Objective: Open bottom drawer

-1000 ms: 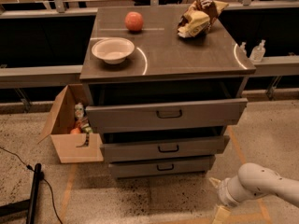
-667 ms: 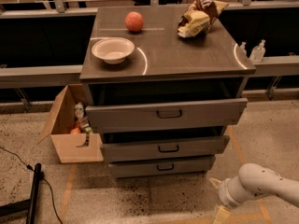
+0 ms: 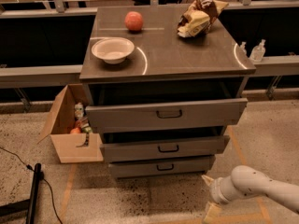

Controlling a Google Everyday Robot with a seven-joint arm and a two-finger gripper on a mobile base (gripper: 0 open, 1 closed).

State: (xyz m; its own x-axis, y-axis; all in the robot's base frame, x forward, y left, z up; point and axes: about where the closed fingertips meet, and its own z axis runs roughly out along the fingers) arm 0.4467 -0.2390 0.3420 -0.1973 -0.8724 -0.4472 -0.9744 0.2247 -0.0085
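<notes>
Currently the gripper point(image 3: 209, 196) sits low over the speckled floor point(image 3: 140, 199) at the end of a white arm point(image 3: 261, 190) that enters from the lower right edge and reaches leftward, nearly level, ending in a rounded wrist. Its two tan fingers point(image 3: 206, 178) are spread apart, one above the other, with nothing between them. The bottom drawer point(image 3: 140, 168) lies up and to the left of the gripper, near but not touching, and its small dark loop handle point(image 3: 165, 167) is further left still. Above it are the middle drawer point(image 3: 131, 150) and the top drawer point(image 3: 121, 115) (the top one pulled well out, the bottom front sitting furthest back). Far left of the gripper, beside the cabinet, stands an open cardboard box point(image 3: 70, 148).
</notes>
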